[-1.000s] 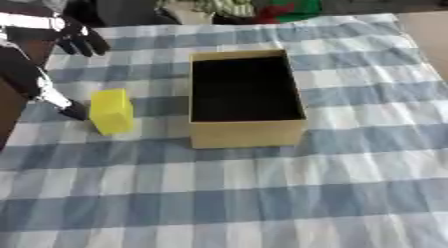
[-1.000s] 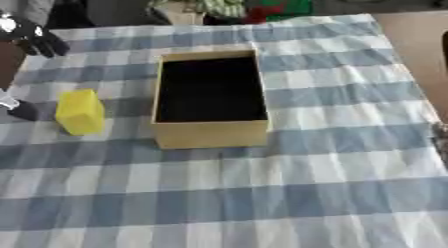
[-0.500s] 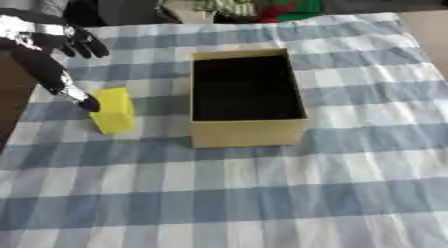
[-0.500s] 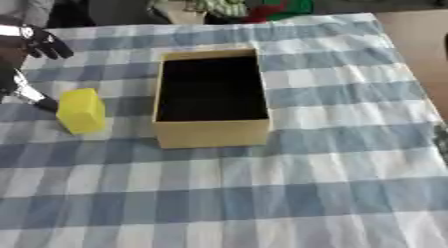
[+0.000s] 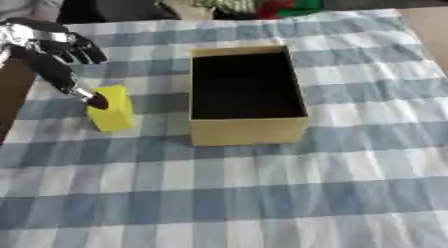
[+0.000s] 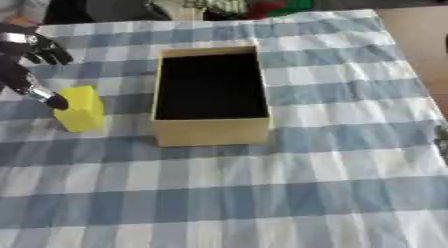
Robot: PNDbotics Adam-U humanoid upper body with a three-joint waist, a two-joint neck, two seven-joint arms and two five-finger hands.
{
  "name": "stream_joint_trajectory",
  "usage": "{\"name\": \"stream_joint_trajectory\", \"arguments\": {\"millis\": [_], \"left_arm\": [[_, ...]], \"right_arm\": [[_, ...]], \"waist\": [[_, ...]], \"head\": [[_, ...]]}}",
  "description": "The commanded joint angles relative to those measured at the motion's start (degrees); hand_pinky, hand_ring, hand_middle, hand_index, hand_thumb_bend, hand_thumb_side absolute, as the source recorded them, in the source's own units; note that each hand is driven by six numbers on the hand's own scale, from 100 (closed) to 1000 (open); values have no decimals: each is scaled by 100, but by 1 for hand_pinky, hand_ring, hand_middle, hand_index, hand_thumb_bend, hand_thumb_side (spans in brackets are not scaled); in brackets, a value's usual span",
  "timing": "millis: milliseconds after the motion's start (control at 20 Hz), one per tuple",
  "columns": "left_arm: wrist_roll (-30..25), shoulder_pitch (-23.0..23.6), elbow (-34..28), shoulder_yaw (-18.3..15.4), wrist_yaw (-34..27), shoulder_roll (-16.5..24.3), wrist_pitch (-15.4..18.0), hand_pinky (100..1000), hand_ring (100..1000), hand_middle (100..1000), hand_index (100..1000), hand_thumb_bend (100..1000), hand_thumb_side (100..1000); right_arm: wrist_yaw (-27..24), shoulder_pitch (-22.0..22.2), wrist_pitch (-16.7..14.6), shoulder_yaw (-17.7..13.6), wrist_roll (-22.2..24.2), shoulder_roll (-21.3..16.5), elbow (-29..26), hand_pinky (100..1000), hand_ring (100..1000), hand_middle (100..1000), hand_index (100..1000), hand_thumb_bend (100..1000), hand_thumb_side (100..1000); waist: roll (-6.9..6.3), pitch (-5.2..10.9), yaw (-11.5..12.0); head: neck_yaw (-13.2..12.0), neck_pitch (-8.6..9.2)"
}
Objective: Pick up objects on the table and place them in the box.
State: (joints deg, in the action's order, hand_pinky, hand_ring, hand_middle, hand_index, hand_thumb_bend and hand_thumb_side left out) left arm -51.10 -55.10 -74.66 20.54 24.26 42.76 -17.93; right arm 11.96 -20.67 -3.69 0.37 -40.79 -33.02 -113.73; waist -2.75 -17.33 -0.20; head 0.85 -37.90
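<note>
A yellow block (image 5: 112,111) stands on the checked cloth, left of an open tan cardboard box (image 5: 248,132) whose dark inside shows nothing. My left hand (image 5: 51,44) comes in from the upper left with its fingers spread. Its thumb (image 5: 80,93) reaches down and to the right, and the tip is above the block's upper left edge. The other fingers stay clear of the block, above and behind it. A dark sliver at the right edge of the right eye view is my right hand (image 6: 443,138); little of it shows.
A blue and white checked cloth (image 5: 262,192) covers the table, with wide room in front of the box. Bare brown tabletop (image 5: 427,23) shows at the far right. Green, red and pale items (image 5: 254,1) lie beyond the far edge.
My left hand has moved right and down toward the yellow block, and its thumb tip is now above the block. The block and the box have not moved.
</note>
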Motion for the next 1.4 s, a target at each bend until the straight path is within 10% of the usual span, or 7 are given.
{"name": "stream_joint_trajectory", "arguments": {"millis": [50, 600, 1400], "left_arm": [[-87, -172, -5, -50, -75, 78, -49, 962, 925, 850, 891, 825, 391], [-87, -122, 493, 71, 304, -24, 118, 958, 928, 853, 887, 816, 203], [-87, -134, 1027, -11, 417, -336, 127, 943, 918, 826, 873, 815, 242]], "right_arm": [[-19, -55, 15, -25, -4, -82, -86, 830, 775, 738, 810, 100, 658], [-40, -79, 17, -18, 6, -56, -86, 831, 775, 737, 810, 100, 663], [-59, -86, 47, -41, -24, 13, -86, 834, 776, 736, 811, 100, 664]], "waist": [[6, 93, 11], [5, 71, -13], [19, 5, -72]], "head": [[-28, -25], [-62, -2], [-206, -47]]}}
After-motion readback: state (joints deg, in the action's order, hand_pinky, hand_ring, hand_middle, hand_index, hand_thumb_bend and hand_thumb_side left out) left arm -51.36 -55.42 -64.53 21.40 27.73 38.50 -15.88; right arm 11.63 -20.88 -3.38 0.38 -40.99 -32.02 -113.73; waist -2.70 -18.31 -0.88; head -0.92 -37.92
